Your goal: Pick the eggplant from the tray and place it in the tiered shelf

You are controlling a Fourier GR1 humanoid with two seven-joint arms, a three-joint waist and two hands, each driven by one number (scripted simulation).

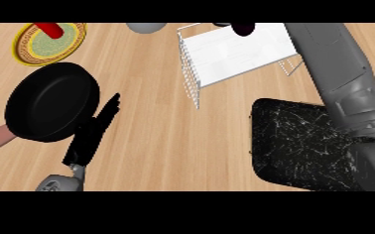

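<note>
The eggplant [244,28] shows as a dark purple shape at the far edge of the white tiered shelf [234,54], at the top of the view, well away from the black marbled tray [293,139], which holds nothing that can be seen. It appears to be over or on the shelf's top tier; whether it rests there or is carried cannot be told. The right forearm [333,64] stretches from the lower right across the tray toward the shelf's far corner, which suits a placing reach, but the right hand itself is cut off at the top edge, so I cannot tell whether it grasps the eggplant or has let go. The wire shelf stands just beside the tray, a short carry. The left hand [93,131] rests open near the lower left, fingers straight, beside a black frying pan [51,101]. Farther off sit a yellow-rimmed plate [36,47] bearing a red item [50,29], and a grey bowl [147,27].
</note>
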